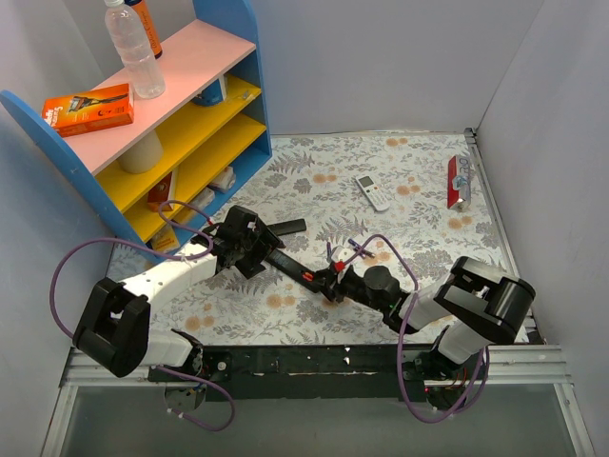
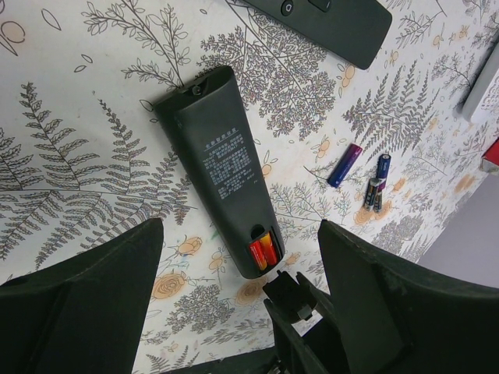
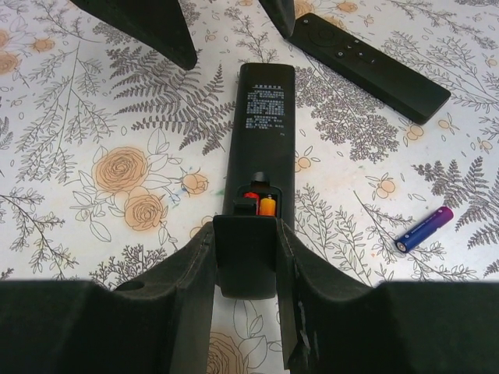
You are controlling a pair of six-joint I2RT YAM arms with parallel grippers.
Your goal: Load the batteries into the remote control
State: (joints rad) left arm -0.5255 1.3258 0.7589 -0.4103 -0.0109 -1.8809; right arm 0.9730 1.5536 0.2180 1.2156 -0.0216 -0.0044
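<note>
The black remote control [image 2: 222, 167] lies back up on the floral table, its battery bay open at the near end. Two red-orange batteries [image 3: 260, 204] sit side by side in the bay. My right gripper [image 3: 245, 234] is shut on the black battery cover [image 3: 245, 261], which it holds against the remote's [image 3: 263, 117] bay end. My left gripper [image 2: 240, 230] hangs open above the remote, one finger on each side, touching nothing. A purple-blue battery [image 3: 423, 228] lies loose to the right, and two more batteries [image 2: 380, 183] lie near it.
A second black remote [image 3: 366, 66] lies just beyond the first. A small white remote [image 1: 373, 192] and a red pack [image 1: 457, 181] sit at the back right. A blue and yellow shelf [image 1: 181, 124] stands at the back left, close to the left arm.
</note>
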